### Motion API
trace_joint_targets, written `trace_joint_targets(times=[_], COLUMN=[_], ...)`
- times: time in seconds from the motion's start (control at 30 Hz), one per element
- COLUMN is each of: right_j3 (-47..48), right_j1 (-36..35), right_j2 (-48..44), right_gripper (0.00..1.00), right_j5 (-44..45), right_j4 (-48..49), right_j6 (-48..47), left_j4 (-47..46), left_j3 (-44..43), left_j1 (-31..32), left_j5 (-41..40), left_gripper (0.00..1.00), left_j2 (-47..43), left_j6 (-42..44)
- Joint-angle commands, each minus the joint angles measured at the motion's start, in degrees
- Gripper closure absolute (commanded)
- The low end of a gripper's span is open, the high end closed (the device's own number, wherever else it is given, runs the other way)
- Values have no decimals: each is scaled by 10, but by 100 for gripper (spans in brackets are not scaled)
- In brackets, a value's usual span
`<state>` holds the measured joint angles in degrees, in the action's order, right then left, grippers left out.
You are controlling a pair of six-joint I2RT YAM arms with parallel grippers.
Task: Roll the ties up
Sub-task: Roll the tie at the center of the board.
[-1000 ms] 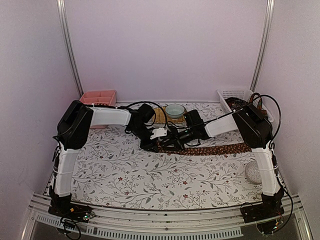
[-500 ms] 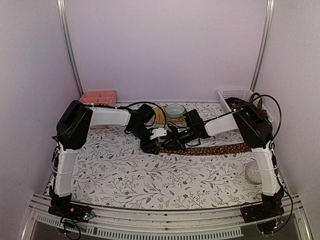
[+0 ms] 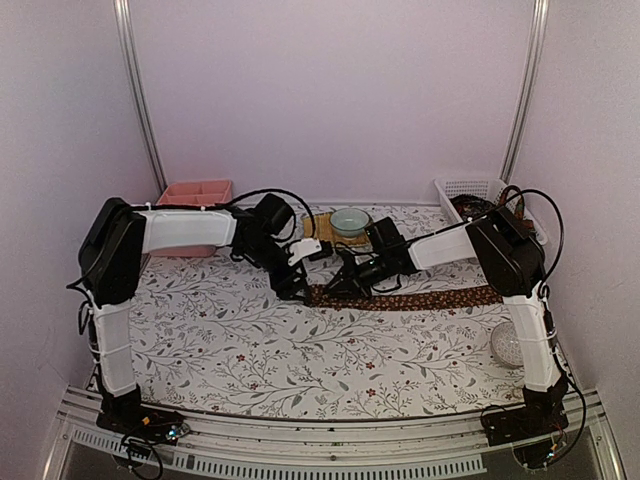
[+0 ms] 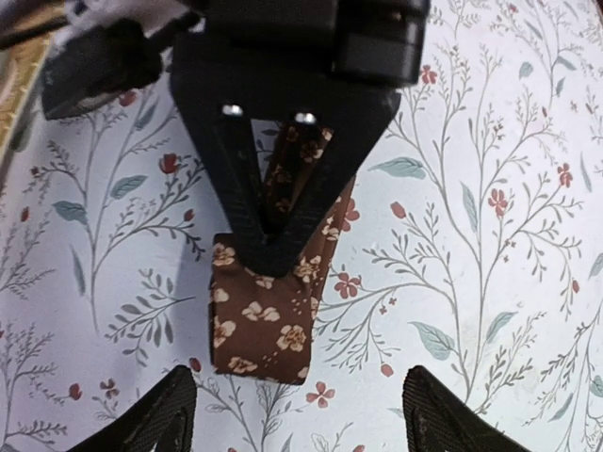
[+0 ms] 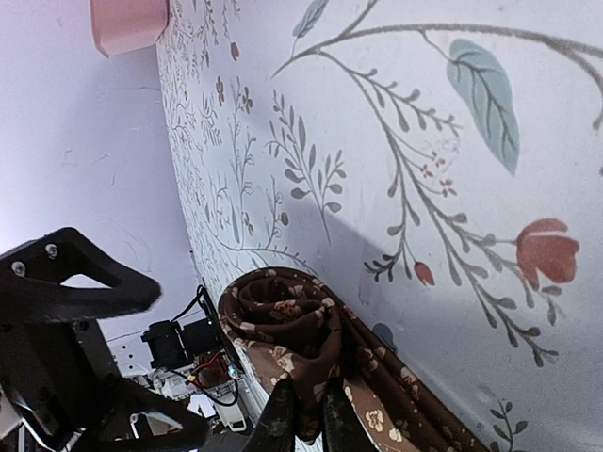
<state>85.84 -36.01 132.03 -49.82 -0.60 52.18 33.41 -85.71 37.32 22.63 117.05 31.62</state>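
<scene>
Your right claw (image 4: 273, 247) pinches the rolled end of the dark brown flower-print fabric tie (image 4: 256, 331), which lies on the floral-patterned bench (image 3: 300, 370); your left claw (image 4: 300, 419) stands open just beside the roll.

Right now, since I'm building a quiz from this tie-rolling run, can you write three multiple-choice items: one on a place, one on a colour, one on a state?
1. Where does the pink tray stand?
A. far left corner
B. near right corner
C. dead centre

2. What colour is the tie?
A. plain blue
B. brown with small light flowers
C. yellow stripes

3. How is the right gripper?
A. wide open and empty
B. shut on the pink tray
C. shut on the tie's rolled end

Answers:
1 A: the top view shows it far back on the left.
2 B: the left wrist view shows brown floral cloth.
3 C: it pinches the roll in both wrist views.
</scene>
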Motion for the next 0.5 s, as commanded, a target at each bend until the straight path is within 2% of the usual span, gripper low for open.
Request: trace_joint_targets(times=[0.0,0.17,0.33,0.47], right_j3=[-9,-8,-3,-9], right_j1=[-5,-11,-17,-26], right_j2=[19,8,-10,-19], right_gripper=[89,89,89,88], right_j5=[5,3,12,34], right_j4=[-10,-12,-30,-53], right_j6=[-10,-10,-10,-19], left_j4=[-42,-33,-102,-176], left_j3=[20,-2,54,119], left_j1=[-12,-19,-24,-23], left_j5=[-26,-112,-105,-90], left_gripper=[21,20,22,28], left_j2=[-33,-8,-29,-68], left_j6=[-75,-173,-347,-476])
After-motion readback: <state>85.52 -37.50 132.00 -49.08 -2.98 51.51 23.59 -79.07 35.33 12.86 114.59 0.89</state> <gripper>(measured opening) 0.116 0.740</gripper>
